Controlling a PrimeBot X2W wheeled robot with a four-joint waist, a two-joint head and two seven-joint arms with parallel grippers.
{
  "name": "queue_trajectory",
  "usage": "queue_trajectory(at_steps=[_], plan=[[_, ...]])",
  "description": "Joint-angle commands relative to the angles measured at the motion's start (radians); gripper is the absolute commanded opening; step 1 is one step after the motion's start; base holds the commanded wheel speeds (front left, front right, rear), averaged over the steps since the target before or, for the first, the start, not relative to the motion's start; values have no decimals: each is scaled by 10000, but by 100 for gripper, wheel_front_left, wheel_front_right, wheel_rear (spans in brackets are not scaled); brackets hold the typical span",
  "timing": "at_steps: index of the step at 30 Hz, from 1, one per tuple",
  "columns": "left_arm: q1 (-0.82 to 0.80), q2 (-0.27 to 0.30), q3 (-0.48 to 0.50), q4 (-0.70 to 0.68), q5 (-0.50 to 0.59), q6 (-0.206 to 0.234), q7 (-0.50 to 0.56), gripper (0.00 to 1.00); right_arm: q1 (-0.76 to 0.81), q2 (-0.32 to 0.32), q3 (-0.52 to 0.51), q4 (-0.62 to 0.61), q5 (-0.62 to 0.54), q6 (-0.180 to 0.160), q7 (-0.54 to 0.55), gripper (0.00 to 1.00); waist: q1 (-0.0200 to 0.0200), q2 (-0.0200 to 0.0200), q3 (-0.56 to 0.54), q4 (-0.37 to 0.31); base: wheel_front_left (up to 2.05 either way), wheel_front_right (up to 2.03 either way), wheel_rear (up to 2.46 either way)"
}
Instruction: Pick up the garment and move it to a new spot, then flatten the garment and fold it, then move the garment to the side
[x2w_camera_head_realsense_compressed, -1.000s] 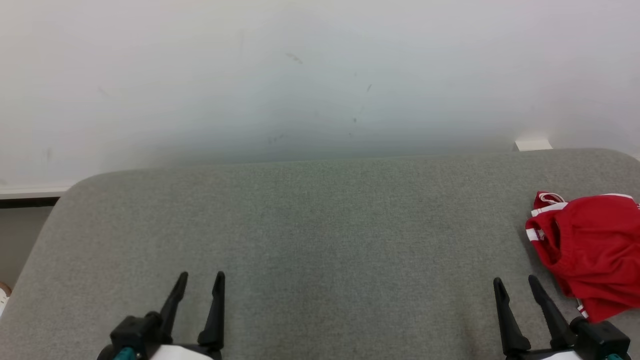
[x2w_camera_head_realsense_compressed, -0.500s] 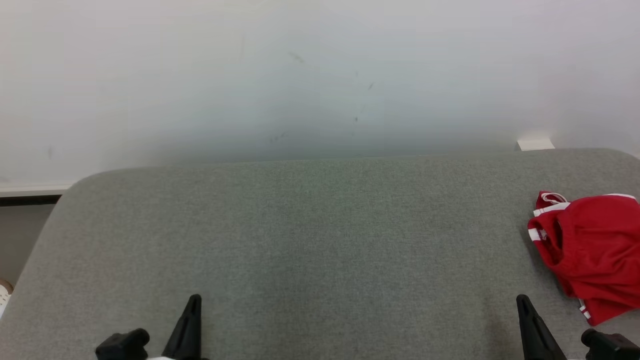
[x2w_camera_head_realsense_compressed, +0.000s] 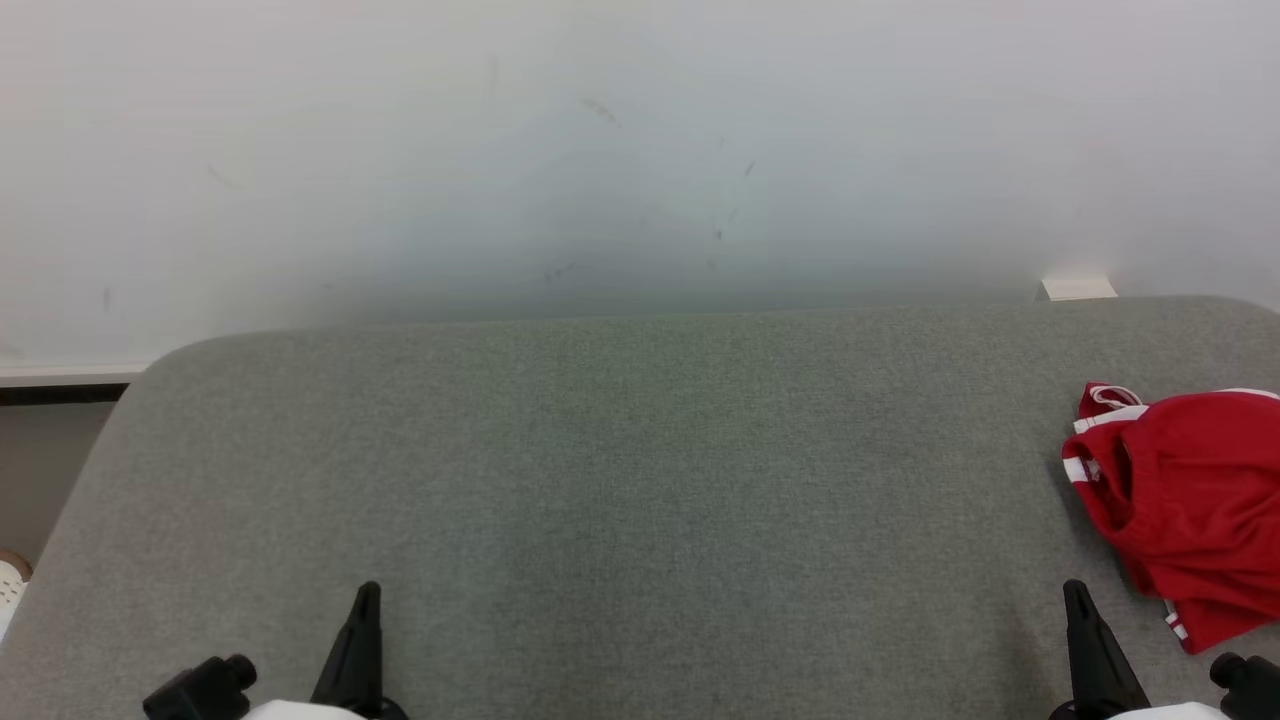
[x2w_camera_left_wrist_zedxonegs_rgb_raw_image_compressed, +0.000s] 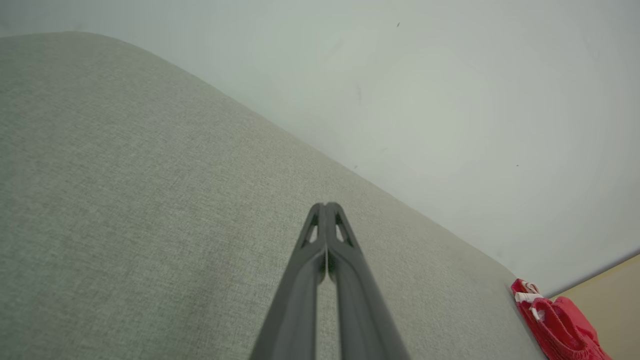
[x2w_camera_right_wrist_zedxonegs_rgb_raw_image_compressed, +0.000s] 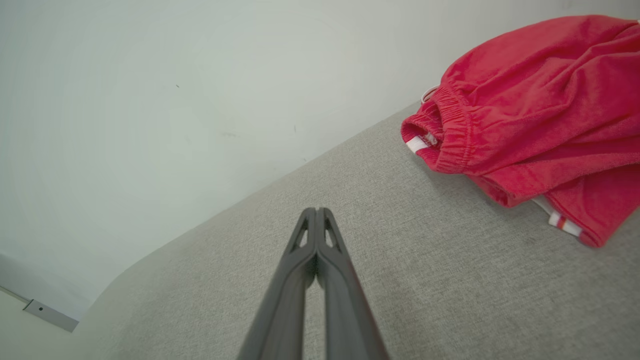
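Note:
The garment (x2w_camera_head_realsense_compressed: 1190, 500) is a crumpled pair of red shorts with white trim, lying at the right edge of the grey padded table (x2w_camera_head_realsense_compressed: 640, 480); it also appears as the garment (x2w_camera_right_wrist_zedxonegs_rgb_raw_image_compressed: 530, 125) and the garment (x2w_camera_left_wrist_zedxonegs_rgb_raw_image_compressed: 557, 325). My left gripper (x2w_camera_head_realsense_compressed: 366, 592) sits at the lower left, shut and empty, its fingers pressed together (x2w_camera_left_wrist_zedxonegs_rgb_raw_image_compressed: 326, 206). Low on the right, my right gripper (x2w_camera_head_realsense_compressed: 1075, 590) is shut too, with nothing held (x2w_camera_right_wrist_zedxonegs_rgb_raw_image_compressed: 316, 210). It hovers just left of and nearer than the shorts, not touching them.
A white wall (x2w_camera_head_realsense_compressed: 640, 150) rises right behind the table's far edge. A small white block (x2w_camera_head_realsense_compressed: 1077, 288) sits at the far right of that edge. The table's rounded left corner (x2w_camera_head_realsense_compressed: 150, 370) drops to the floor.
Both grippers went from open to shut and drew back toward the bottom of the head view. The garment lies as it did; the camera shifted slightly.

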Motion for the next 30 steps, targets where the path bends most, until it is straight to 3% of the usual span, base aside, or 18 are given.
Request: queue_trajectory(at_steps=[1, 30], plan=[[-248, 44, 101, -170, -578, 4, 104, 0, -278, -3, -137, -195, 470, -4, 123, 0, 0, -1, 7, 13, 0, 0, 0], [-406, 71, 521, -312, -4240, 7, 1079, 0, -422, 107, -805, -454, 3662, -9, 1081, 0, 0, -1, 96, 163, 0, 0, 0]])
